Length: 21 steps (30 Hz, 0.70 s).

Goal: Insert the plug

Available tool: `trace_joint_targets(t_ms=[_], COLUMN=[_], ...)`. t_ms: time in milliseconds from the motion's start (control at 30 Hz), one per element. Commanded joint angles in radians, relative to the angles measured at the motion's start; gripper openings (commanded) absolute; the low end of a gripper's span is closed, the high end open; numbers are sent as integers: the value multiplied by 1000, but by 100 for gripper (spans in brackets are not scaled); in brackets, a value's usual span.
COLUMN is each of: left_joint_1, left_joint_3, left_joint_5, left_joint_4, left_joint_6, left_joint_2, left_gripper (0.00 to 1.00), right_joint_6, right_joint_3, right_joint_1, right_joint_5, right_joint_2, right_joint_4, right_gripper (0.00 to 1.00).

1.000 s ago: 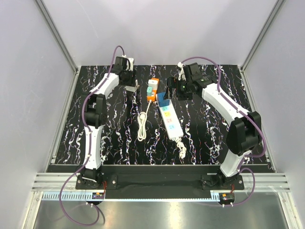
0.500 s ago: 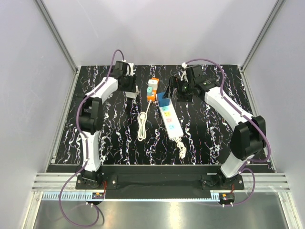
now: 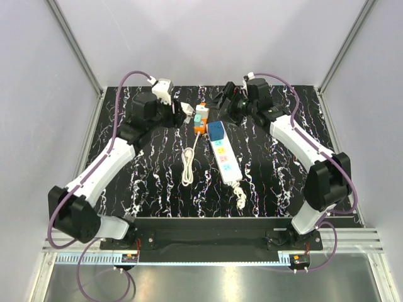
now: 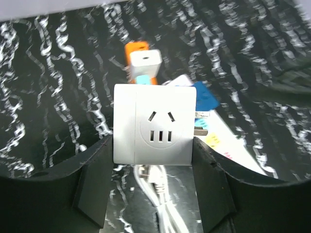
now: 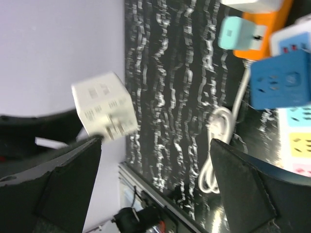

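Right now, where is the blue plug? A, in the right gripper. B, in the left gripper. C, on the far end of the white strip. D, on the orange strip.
C: the blue plug sits on the far end of the white strip, with nothing gripping it.

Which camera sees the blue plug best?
The right wrist view: the blue plug is big there, its socket holes facing the camera. The top view shows it whole but tiny, at the far end of the white power strip. In the left wrist view, the white adapter in the left gripper hides most of it.
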<state>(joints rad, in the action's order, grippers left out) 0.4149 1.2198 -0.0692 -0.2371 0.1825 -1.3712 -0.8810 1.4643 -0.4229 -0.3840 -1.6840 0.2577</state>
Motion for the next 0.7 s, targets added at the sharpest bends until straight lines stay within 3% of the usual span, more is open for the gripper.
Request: trace_joint_targets(t_ms=[0, 133, 667], left_joint_1=[47, 79, 148], left_joint_3=[-45, -57, -51], left_joint_5=[12, 12, 34], left_joint_4=[111, 117, 140], left_joint_6=[28, 40, 52], left_joint_2=[50, 87, 136], left_gripper=[0, 0, 0], right_joint_6=[-72, -67, -7], right_joint_3=[15, -25, -105], right_joint_1=[-43, -83, -114], right_joint_5=[-49, -46, 11], right_joint_2=[58, 93, 130], right_joint_4=[-191, -248, -124], right_gripper=[99, 100, 98])
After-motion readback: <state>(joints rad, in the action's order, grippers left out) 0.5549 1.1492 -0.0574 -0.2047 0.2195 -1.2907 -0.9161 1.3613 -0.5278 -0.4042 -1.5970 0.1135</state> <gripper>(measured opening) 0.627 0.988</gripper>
